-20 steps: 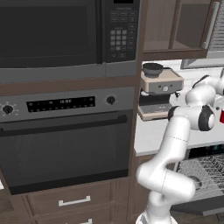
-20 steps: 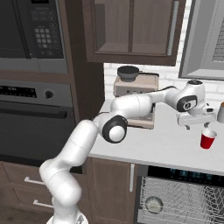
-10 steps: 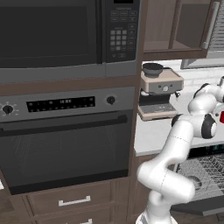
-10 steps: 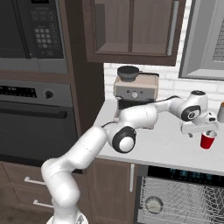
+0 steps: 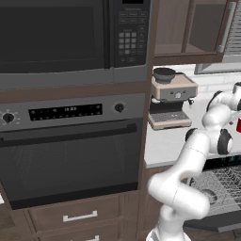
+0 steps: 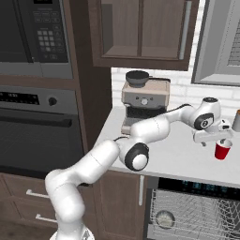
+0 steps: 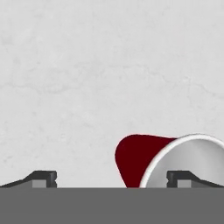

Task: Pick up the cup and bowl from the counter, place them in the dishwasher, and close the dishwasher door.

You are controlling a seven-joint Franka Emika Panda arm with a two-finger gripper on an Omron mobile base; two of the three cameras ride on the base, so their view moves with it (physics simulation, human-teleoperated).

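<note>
A red cup (image 6: 223,150) with a white inside stands upright on the pale counter (image 6: 164,154), right of the coffee machine. My gripper (image 6: 216,139) hangs open just above and left of its rim. In the hand view the cup (image 7: 153,159) sits at the lower right, its rim against the right fingertip (image 7: 183,177), and my gripper (image 7: 111,179) holds nothing. Below the counter the dishwasher (image 6: 197,213) is open, its wire rack pulled out. A round bowl-like dish (image 6: 164,219) lies in the rack. The dishwasher door (image 5: 221,226) is folded down.
A beige coffee machine (image 6: 143,105) stands at the back of the counter, left of the cup. A tall oven (image 5: 70,155) and a microwave (image 5: 70,37) fill the wall to the left. Wall cabinets (image 6: 140,33) hang over the counter. A small brown object (image 6: 237,119) sits at the far right.
My hand has dipped slightly lower to just over the red cup. The cup has not moved.
</note>
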